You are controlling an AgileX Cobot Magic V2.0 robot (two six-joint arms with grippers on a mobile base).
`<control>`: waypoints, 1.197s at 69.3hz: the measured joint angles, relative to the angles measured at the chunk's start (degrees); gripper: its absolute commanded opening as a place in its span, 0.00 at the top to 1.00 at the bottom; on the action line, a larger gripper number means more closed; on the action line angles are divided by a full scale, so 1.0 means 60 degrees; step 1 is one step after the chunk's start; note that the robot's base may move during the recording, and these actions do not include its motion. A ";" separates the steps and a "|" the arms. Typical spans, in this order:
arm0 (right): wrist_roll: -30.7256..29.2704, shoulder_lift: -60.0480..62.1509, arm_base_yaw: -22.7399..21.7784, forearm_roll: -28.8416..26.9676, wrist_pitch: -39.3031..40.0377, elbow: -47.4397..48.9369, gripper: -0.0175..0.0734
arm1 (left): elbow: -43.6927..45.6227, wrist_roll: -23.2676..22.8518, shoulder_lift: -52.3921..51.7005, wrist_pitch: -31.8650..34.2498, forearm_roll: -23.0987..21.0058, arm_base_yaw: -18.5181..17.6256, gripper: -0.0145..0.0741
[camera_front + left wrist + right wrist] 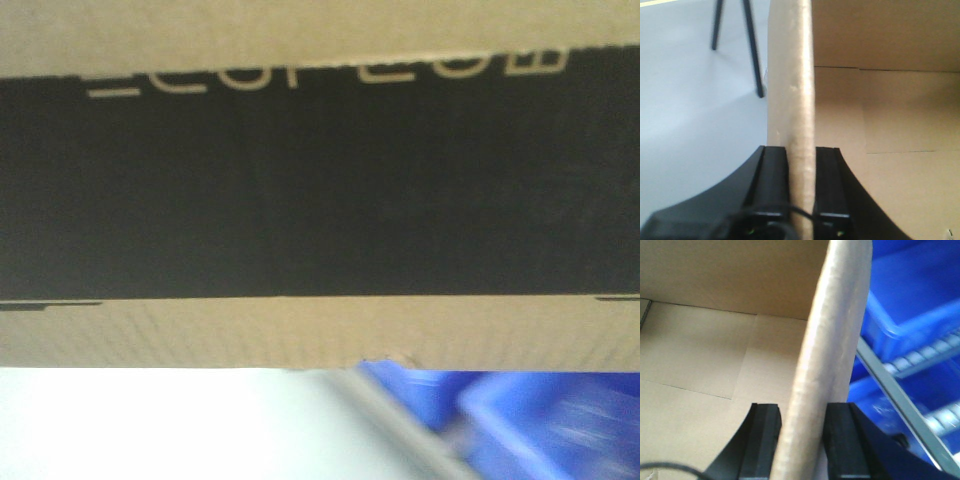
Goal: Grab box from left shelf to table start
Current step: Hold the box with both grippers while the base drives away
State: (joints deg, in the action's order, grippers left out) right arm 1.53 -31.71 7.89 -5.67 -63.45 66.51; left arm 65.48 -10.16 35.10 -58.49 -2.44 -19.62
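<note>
Left gripper point(801, 165): closed on the box's point(802, 75) left wall, a finger each side.
Right gripper point(805, 412): clamped likewise on the right wall.
Box: carried between both arms equally; long axis left-to-right, printed panel facing the front camera.
Floor point(150, 420): white surface judged below the bottom edge.
Left shelf point(900, 400): seen beyond the right wall, beside blue bins point(910, 290).

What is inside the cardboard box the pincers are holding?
Both wrist views show mostly bare cardboard floor and walls inside the box; its middle is out of frame.
</note>
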 measured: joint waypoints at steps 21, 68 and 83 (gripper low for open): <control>0.0000 0.0000 0.0000 0.0000 0.0000 0.0000 0.75 | 0.0000 0.0000 0.0000 0.0000 0.0000 0.0000 0.94; 0.0000 0.0000 0.0000 0.0000 0.0000 0.0000 0.75 | 0.0000 0.0000 -0.0037 -0.0017 0.0000 0.0000 0.94; 0.0000 0.0000 0.0000 0.0000 0.0000 0.0000 0.75 | 0.0000 0.0000 -0.0037 -0.0017 0.0000 0.0000 0.94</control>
State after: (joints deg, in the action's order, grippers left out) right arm 1.53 -31.71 7.89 -5.67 -63.45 66.51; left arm 65.48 -10.16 34.88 -58.59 -2.44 -19.62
